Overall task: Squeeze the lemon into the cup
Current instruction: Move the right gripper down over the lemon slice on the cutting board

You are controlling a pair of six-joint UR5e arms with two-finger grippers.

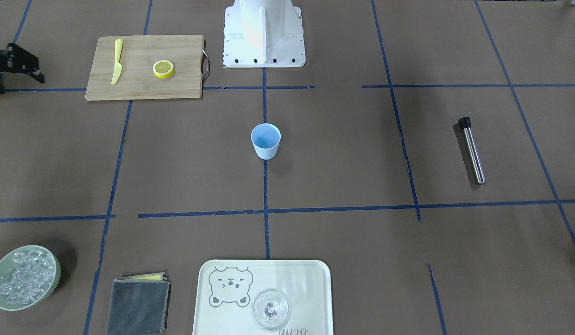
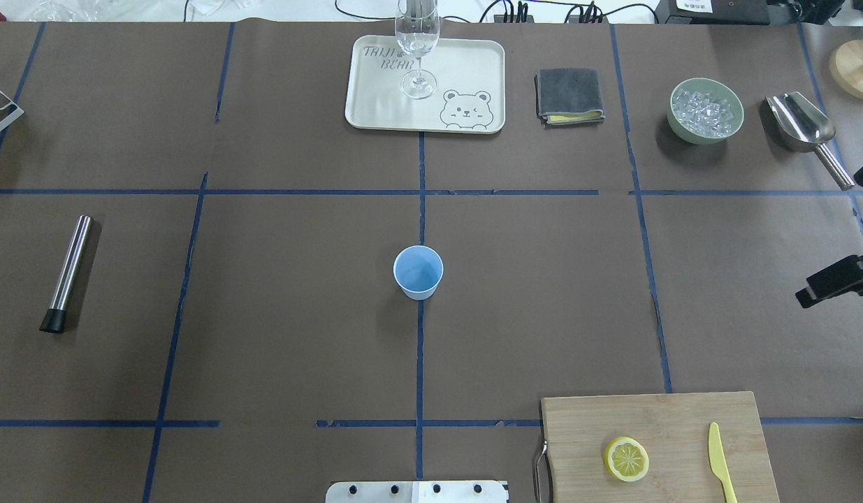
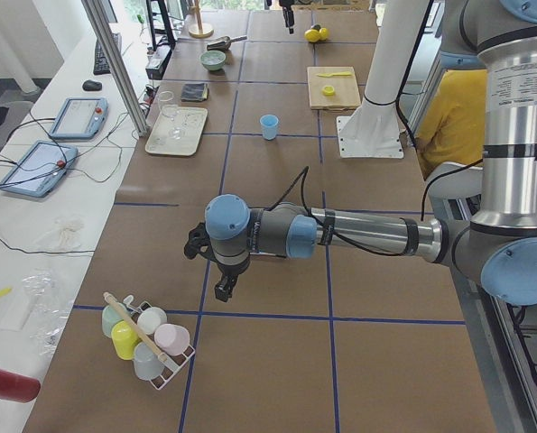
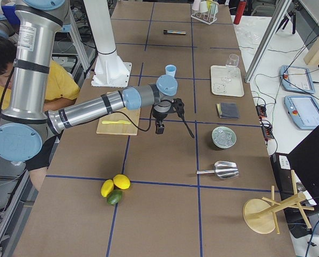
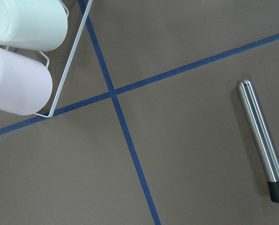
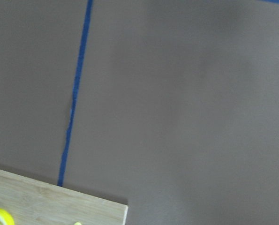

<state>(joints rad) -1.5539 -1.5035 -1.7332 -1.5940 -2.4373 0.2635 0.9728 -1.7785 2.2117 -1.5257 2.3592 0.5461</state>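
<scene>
On the cutting board [image 2: 683, 419], at the near right of the counter [image 2: 298, 335], lies the lemon [image 2: 627, 459], cut face up, nearer and left of the right jaws; the left jaws hang far off. Both pairs are parted. The cup [image 2: 418, 272] stands centrally.

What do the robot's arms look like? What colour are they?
The left arm and right arm are shiny silver tubes with round light-blue caps at the joints. A thin black cable loops beside each. The left end effector and right end effector are black and blocky.
</scene>
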